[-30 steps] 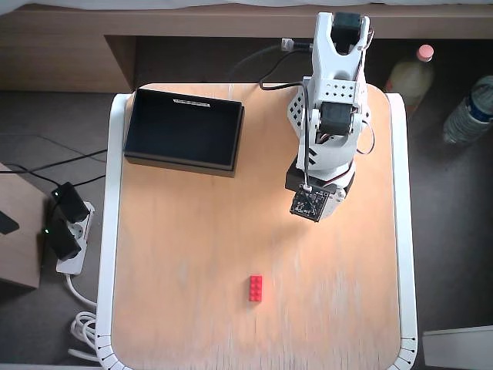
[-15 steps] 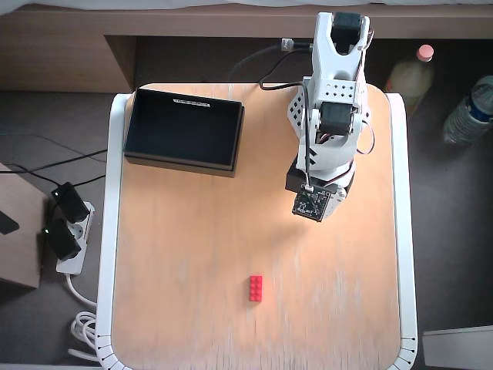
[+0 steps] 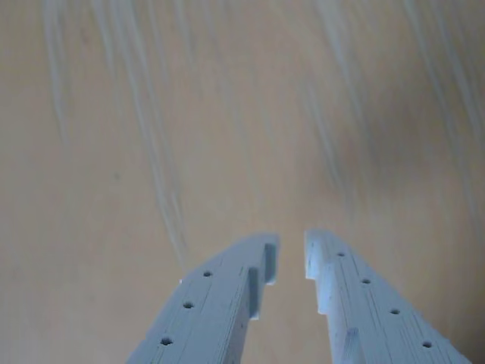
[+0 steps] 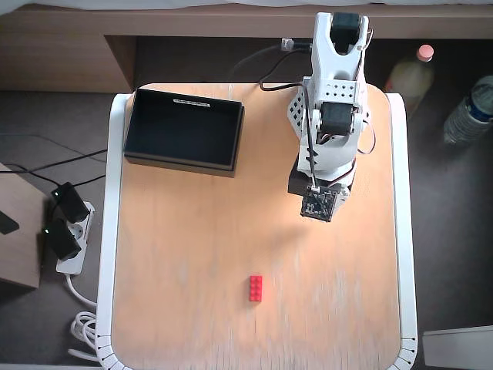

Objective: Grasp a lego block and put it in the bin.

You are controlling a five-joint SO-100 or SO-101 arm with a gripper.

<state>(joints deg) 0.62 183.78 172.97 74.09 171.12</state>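
Note:
The lego block (image 4: 255, 287) is a small red brick lying on the wooden table, toward the near edge in the overhead view. The bin (image 4: 135, 127) is a shallow black tray at the table's far left, empty. My arm (image 4: 333, 116) is folded at the far right, and its wrist camera board (image 4: 318, 203) hides the gripper from above, well away from both the block and the bin. In the wrist view my gripper (image 3: 292, 246) shows two pale fingers with a narrow gap, nothing between them, over bare blurred wood. The block and the bin are out of the wrist view.
The table (image 4: 192, 254) has white side rails. Cables run behind the arm base (image 4: 269, 73). Off the table, two bottles (image 4: 470, 112) stand on the right and a power strip (image 4: 65, 231) lies on the left.

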